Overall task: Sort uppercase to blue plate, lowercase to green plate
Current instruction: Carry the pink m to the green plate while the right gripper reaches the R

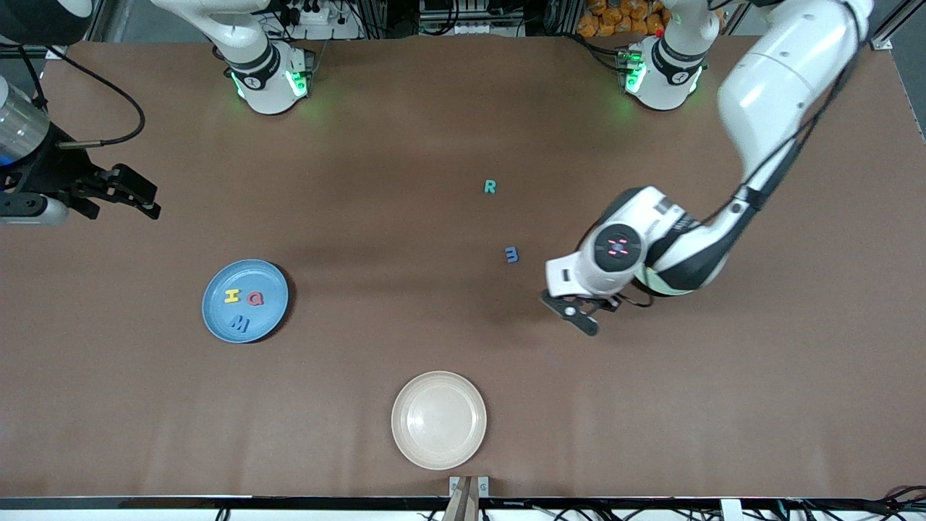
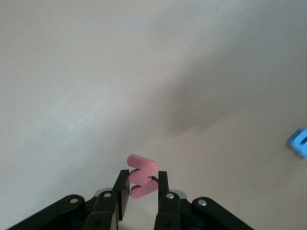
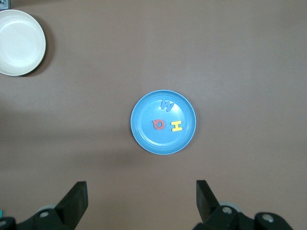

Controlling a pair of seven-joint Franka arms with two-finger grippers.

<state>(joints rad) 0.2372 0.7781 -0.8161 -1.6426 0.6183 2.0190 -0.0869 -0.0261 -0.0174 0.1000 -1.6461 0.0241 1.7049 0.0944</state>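
Observation:
My left gripper (image 1: pixel 582 318) (image 2: pixel 143 178) hangs over bare table and is shut on a red foam letter (image 2: pixel 141 165), a lowercase one pinched between its pads. Under that arm's wrist only a pale sliver of the green plate (image 1: pixel 655 284) shows. The blue plate (image 1: pixel 269 278) (image 3: pixel 144 112) holds three uppercase letters: yellow I (image 1: pixel 231 296), red Q (image 1: pixel 255 297) and blue M (image 1: pixel 239 323). The teal R (image 1: pixel 490 187) and the blue lowercase m (image 1: pixel 511 254) (image 2: pixel 300 141) lie on the table. My right gripper (image 1: pixel 148 197) (image 3: pixel 140 187) waits open and empty at its end of the table.
A cream plate (image 1: pixel 438 420) (image 3: pixel 19 43) stands empty near the table's front edge, nearer to the camera than everything else. The m lies close beside the left arm's wrist.

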